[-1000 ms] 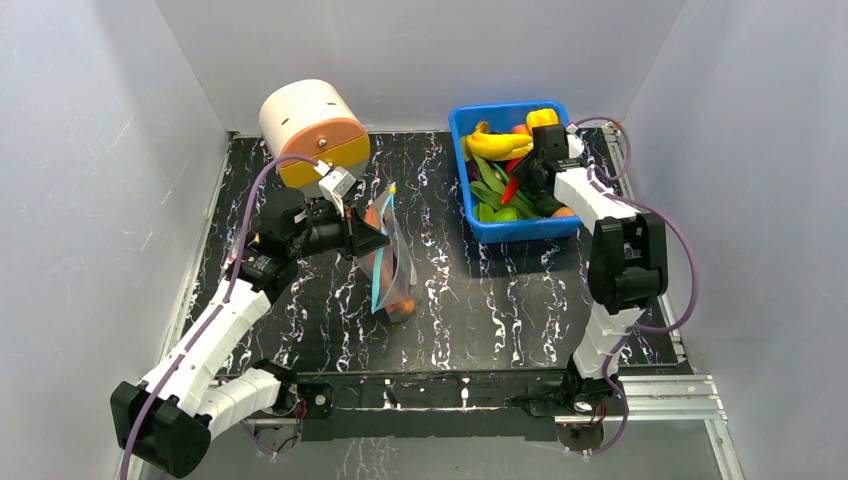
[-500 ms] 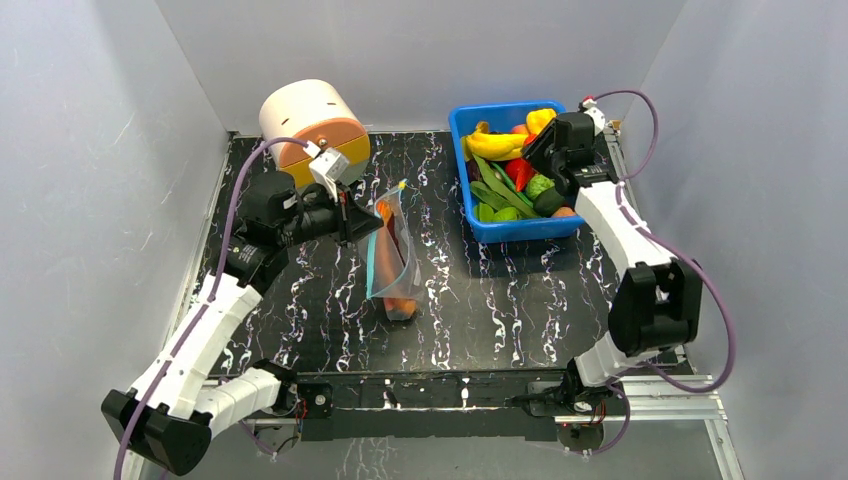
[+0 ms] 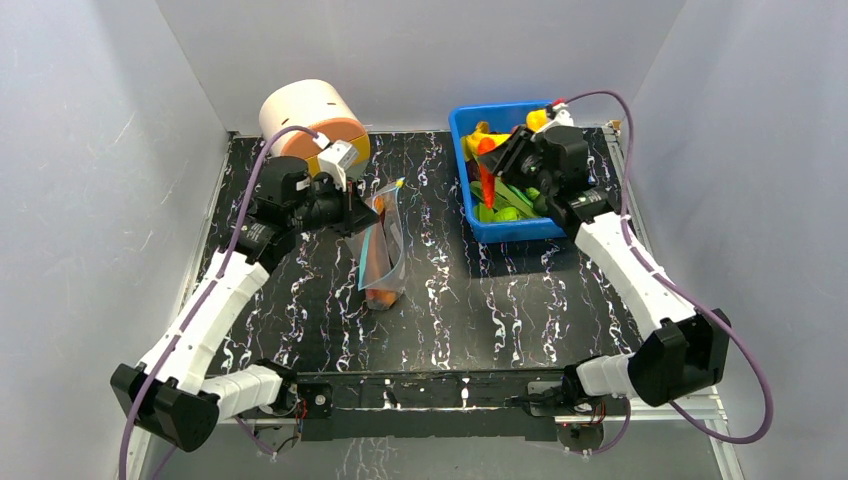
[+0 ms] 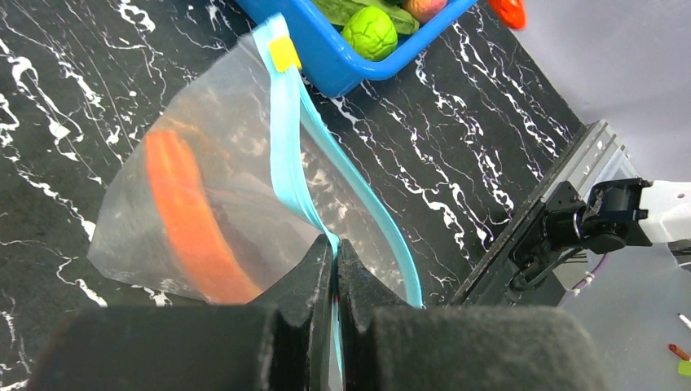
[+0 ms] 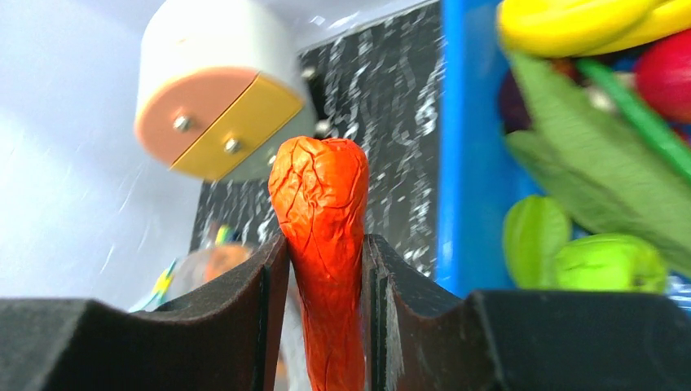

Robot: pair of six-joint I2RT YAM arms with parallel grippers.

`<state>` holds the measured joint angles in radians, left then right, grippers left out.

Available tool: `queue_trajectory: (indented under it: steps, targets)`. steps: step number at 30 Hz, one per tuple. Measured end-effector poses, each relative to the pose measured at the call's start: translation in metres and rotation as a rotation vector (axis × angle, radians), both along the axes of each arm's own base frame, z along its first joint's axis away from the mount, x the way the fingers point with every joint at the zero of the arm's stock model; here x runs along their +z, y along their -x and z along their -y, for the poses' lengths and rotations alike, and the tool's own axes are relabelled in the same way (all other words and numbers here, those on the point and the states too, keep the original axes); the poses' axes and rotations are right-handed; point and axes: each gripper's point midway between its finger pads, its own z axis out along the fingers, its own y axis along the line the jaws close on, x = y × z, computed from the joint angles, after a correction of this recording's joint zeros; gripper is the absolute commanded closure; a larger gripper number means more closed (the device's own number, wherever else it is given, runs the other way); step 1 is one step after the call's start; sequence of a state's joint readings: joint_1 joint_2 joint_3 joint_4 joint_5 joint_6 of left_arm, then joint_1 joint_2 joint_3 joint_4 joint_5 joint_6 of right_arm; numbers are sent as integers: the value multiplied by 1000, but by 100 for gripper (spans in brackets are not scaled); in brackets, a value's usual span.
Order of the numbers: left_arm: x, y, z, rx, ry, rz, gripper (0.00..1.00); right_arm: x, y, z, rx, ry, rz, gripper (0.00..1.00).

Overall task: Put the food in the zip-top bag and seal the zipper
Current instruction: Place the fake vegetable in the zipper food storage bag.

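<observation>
**Both arms extended over the table.** The left arm (image 3: 215, 310) reaches forward from the near-left corner, with its forearm angled toward the table's middle. The left gripper (image 4: 334, 248) has its jaws pressed together on the teal zipper (image 4: 285, 155) of the zip-top bag (image 3: 382, 262). The bag is held up by that edge over the marbled black table (image 3: 500, 300), its mouth gaping, with an orange toy (image 4: 189, 221) inside. The right arm (image 3: 630, 265) stretches far forward, its wrist raised above the blue bin (image 3: 462, 190). The right gripper (image 5: 324, 244) clamps a wrinkled orange-red toy pepper (image 5: 319, 187) upright between its pads. Other food (image 5: 611, 262) lies in the bin.
</observation>
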<state>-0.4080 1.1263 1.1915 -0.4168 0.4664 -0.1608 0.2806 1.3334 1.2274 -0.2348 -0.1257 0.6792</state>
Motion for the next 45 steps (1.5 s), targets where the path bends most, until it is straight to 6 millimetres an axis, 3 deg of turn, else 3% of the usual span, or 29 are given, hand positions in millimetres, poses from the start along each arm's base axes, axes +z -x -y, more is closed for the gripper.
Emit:
queue_trajectory:
  steps: [4,8,11,15,21,25,30,36,42,45]
  targets:
    - [-19,-3,7,-8,20,-55,100,4,34,-48,163,-20,1,87]
    - [-34,-6,19,-28,67,-114,100,-9,77,-86,321,-20,-42,87]
    - [-43,-8,27,-39,105,-156,100,-23,107,-97,402,-19,-86,87]
    - [-41,-11,36,-53,165,-180,100,-34,139,-98,466,-25,-134,87]
    - [-29,-15,49,-82,257,-183,100,-13,166,-96,516,-92,-122,85]
    - [-30,-14,56,-87,328,-216,100,-5,178,-100,548,-160,-160,85]
    - [-31,-14,61,-78,415,-249,100,-15,184,-105,548,-227,-250,83]
    - [-29,-15,64,-66,472,-268,100,-36,180,-116,548,-256,-365,83]
    - [-22,-14,66,-75,508,-280,100,-45,177,-120,524,-263,-407,82]
    - [-20,-10,69,-90,527,-290,100,-54,165,-120,476,-242,-419,79]
